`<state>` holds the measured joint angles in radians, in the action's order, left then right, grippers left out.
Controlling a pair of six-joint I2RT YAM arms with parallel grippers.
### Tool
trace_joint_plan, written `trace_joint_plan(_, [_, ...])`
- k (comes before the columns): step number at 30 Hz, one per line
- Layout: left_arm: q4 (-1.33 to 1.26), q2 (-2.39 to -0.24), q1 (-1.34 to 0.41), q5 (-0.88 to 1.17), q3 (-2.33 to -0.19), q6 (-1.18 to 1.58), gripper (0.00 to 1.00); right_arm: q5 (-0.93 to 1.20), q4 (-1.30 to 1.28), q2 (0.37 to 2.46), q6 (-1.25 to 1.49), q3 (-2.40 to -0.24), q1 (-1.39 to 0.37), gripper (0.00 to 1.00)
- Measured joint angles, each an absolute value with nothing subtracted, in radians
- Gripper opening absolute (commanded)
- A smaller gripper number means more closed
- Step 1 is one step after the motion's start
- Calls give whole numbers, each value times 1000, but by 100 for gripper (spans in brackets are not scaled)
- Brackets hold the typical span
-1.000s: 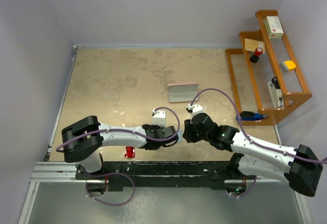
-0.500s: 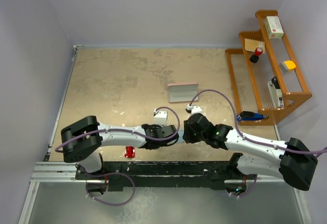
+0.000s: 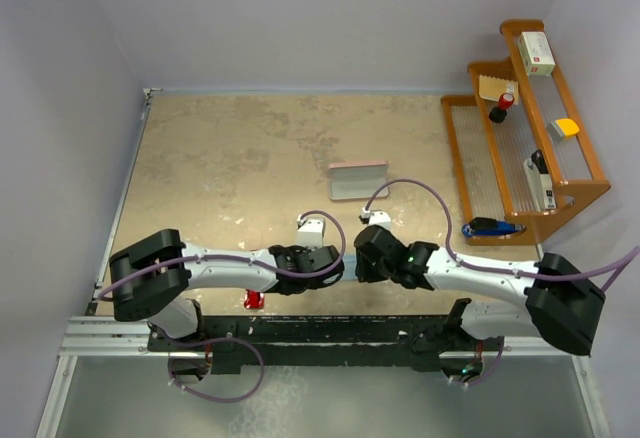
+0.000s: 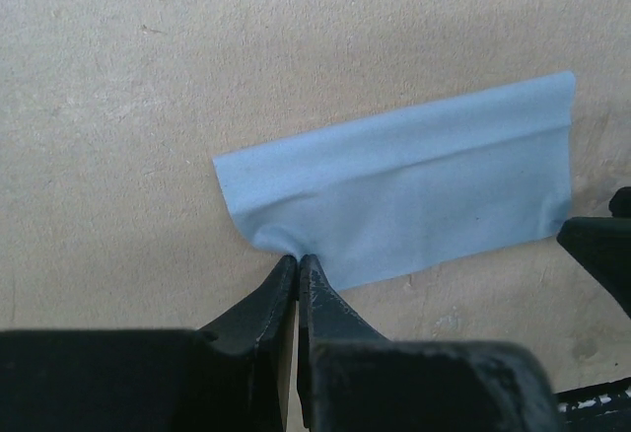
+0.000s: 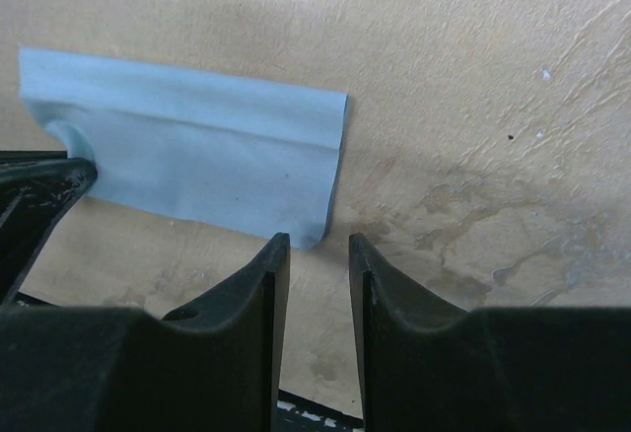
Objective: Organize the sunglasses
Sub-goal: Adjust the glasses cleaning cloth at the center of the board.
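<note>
A light blue cloth (image 4: 414,195) lies folded flat on the table near its front edge. My left gripper (image 4: 298,257) is shut on the cloth's near left corner. My right gripper (image 5: 316,245) is open, its fingertips on either side of the cloth's (image 5: 197,166) near right corner. In the top view the two grippers, left (image 3: 335,263) and right (image 3: 362,264), almost meet and hide the cloth. The red sunglasses (image 3: 254,300) lie at the front edge, partly under my left arm. The pink case (image 3: 357,180) lies further back, mid-table.
A wooden stepped rack (image 3: 520,148) stands at the right with a box, a bottle and other small items. A blue object (image 3: 492,226) lies at its near end. A black rail (image 3: 330,330) runs along the front edge.
My right gripper has moved down to the cloth's corner beside my left gripper. My left arm has shifted slightly and covers more of the sunglasses.
</note>
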<state>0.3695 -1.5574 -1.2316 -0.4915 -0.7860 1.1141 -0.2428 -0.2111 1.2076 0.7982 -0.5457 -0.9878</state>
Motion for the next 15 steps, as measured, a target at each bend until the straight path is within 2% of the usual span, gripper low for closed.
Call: trace_joint_plan(15, [350,-1540,-1232,-471,-767,1104,0,-296,-207,1276,851,-574,-1040,35])
